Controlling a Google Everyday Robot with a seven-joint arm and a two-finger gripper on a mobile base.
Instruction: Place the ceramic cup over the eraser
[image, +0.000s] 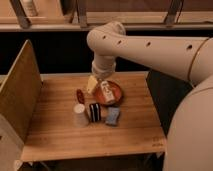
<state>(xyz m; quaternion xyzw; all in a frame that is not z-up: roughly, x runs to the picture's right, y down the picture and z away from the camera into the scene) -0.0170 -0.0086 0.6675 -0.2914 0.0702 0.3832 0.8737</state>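
Observation:
The off-white ceramic cup (80, 114) stands upright on the wooden table (55, 132), left of centre. The eraser (95, 112), a black block with white stripes, stands right beside it on its right, touching or nearly so. My gripper (98, 86) hangs from the white arm above the back of the table, over the left rim of a reddish-brown dish (114, 92). It is behind and above the cup and eraser, apart from both.
A light blue pad (112, 116) lies right of the eraser. A small dark red oval piece (80, 95) sits behind the cup. A wooden panel (19, 92) walls the table's left side. My white body fills the right.

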